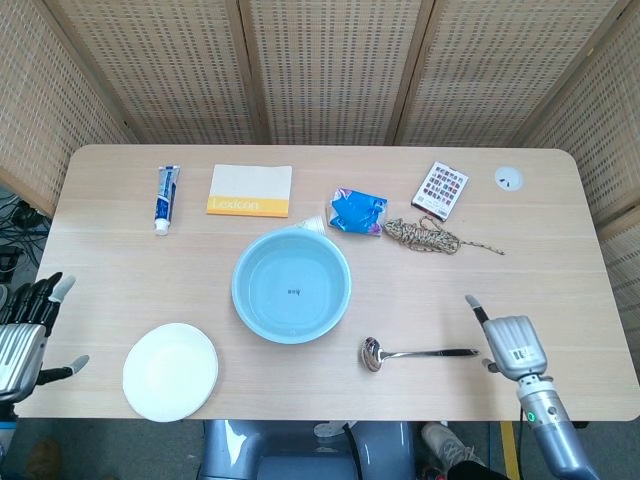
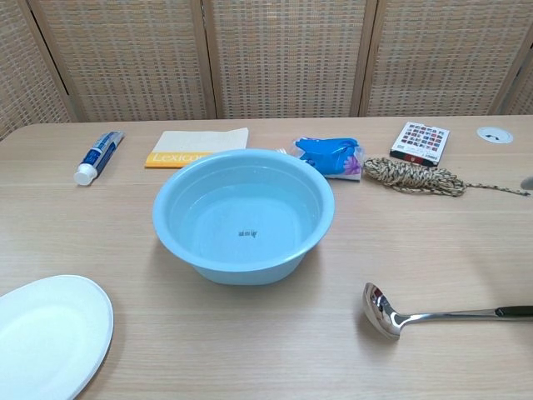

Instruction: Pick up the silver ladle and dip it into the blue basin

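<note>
Right hand [image 1: 510,343]: silver-grey metal back with white label, pale fingertip, slim grey forearm with green light. Left hand [image 1: 28,335]: ribbed silver back, black fingers, grey tips.
</note>
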`<state>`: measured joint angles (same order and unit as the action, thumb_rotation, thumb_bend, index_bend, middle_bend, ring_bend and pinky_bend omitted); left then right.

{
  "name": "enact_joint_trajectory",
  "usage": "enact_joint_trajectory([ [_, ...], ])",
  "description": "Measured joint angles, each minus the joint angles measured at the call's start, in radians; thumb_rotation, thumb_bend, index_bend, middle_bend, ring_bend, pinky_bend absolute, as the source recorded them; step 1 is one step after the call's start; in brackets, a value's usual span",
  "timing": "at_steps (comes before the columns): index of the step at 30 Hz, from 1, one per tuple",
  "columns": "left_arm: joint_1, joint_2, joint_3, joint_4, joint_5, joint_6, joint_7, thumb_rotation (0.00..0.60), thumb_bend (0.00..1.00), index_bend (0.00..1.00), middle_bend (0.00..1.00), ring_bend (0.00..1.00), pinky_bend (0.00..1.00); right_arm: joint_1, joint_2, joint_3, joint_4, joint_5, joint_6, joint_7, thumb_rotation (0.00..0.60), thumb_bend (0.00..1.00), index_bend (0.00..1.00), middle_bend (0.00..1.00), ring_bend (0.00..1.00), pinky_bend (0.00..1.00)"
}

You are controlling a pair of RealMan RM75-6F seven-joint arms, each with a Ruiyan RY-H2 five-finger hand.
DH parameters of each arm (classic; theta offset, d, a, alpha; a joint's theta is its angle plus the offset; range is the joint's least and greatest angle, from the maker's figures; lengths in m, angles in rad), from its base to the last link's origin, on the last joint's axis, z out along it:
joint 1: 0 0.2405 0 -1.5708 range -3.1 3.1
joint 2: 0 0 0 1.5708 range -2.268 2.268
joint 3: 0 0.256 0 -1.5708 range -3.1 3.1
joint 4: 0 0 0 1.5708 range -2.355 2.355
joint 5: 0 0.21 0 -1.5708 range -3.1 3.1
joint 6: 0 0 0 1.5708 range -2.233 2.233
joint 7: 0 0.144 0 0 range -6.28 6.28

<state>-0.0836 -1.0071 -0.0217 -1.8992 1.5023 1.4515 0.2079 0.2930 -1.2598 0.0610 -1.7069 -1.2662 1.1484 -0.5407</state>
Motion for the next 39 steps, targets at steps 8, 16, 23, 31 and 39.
enact_joint_trajectory([
  [8, -0.005, -0.007, 0.000, 0.000, -0.007, -0.006, 0.013, 0.600, 0.00, 0.00, 0.00, 0.00, 0.00, 0.073, -0.131, 0.023, 0.000, 0.213, -0.054, -0.172, 0.600, 0.20, 0.52, 0.98, 1.00, 1.00],
  [16, -0.008, -0.009, 0.003, 0.000, -0.001, -0.007, 0.016, 0.600, 0.00, 0.00, 0.00, 0.00, 0.00, 0.088, -0.228, 0.039, 0.059, 0.313, -0.011, -0.196, 0.600, 0.34, 0.55, 0.98, 1.00, 1.00],
  [23, -0.008, -0.009, 0.007, 0.001, 0.006, -0.004, 0.013, 0.600, 0.00, 0.00, 0.00, 0.00, 0.00, 0.096, -0.276, 0.031, 0.097, 0.337, 0.013, -0.200, 0.600, 0.43, 0.54, 0.98, 1.00, 1.00],
  [31, -0.008, -0.009, 0.008, 0.002, 0.009, -0.002, 0.010, 0.600, 0.00, 0.00, 0.00, 0.00, 0.00, 0.095, -0.310, 0.012, 0.141, 0.345, 0.011, -0.176, 0.600, 0.46, 0.53, 0.98, 1.00, 1.00],
  [39, -0.009, -0.011, 0.010, 0.002, 0.009, -0.002, 0.014, 0.600, 0.00, 0.00, 0.00, 0.00, 0.00, 0.092, -0.328, 0.003, 0.183, 0.340, 0.004, -0.137, 0.600, 0.46, 0.53, 0.98, 1.00, 1.00],
])
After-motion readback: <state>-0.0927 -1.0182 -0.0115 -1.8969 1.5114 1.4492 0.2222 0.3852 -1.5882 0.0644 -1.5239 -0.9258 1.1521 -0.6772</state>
